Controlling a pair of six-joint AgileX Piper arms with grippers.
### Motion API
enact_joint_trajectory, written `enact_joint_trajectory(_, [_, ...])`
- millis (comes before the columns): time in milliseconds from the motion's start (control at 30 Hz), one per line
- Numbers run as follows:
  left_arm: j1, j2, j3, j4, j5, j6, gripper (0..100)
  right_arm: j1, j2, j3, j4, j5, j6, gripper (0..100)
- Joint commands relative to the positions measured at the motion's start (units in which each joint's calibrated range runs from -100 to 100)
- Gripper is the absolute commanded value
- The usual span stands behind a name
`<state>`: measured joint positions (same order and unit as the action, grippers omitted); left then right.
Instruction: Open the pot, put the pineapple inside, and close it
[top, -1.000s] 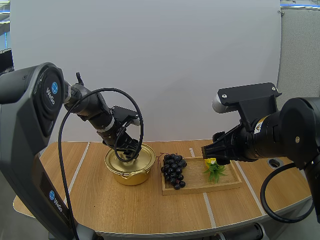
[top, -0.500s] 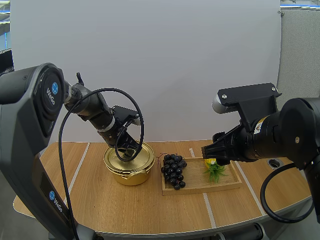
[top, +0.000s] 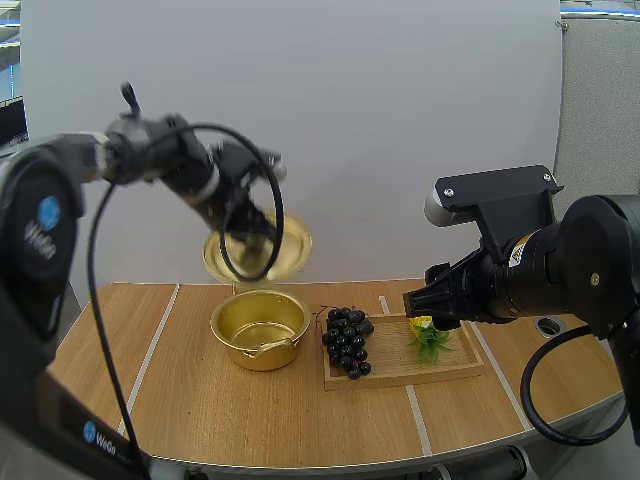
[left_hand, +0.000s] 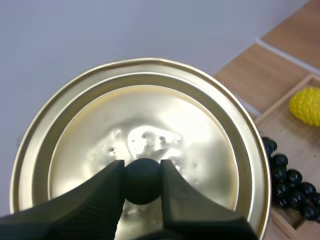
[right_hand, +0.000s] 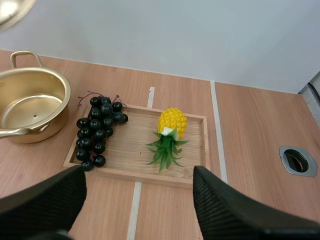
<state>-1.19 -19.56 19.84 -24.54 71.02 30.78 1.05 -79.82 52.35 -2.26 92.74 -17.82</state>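
Note:
The gold pot (top: 260, 325) stands uncovered on the table, its inside bare (right_hand: 30, 107). My left gripper (top: 245, 215) holds the gold lid (top: 258, 250) tilted in the air above the pot. Its fingertips pinch the lid's black knob (left_hand: 143, 180), and the lid's top (left_hand: 140, 130) faces the left wrist camera. The yellow pineapple (right_hand: 171, 122) lies on its side on the wooden tray (right_hand: 195, 150), its green leaves toward the front edge. My right gripper (right_hand: 137, 205) hovers open above the tray's near side (top: 435, 300), nothing between its fingers (right_hand: 230, 210).
A bunch of dark grapes (right_hand: 100, 130) lies on the tray's left end, next to the pot (top: 348, 340). A round metal-rimmed hole (right_hand: 297, 160) sits in the table right of the tray. Pale tape lines cross the wooden top.
My left gripper closed on the knob and has raised the lid off the pot, well above it. The right arm has stayed still.

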Motion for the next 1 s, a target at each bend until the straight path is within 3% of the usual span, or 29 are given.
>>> enact_joint_trajectory(0, [-0.18,-5.6,-5.5,-1.3,-1.0,-1.1,0,-0.2,0.0,-0.5,-0.3,-0.5,0.3,100])
enact_joint_trajectory(400, [-0.09,-16.6,-27.8,-0.5,-27.5,-3.6,0,-0.2,0.0,-0.5,-0.3,-0.5,0.3,100])
enact_joint_trajectory(667, [-0.09,-16.7,-42.2,-0.4,-30.2,-3.6,0,-0.2,0.0,-0.5,-0.3,-0.5,0.3,100])
enact_joint_trajectory(967, [-0.09,-16.7,-48.9,1.3,-35.0,-3.6,0,-0.2,0.0,-0.5,-0.3,-2.3,0.3,100])
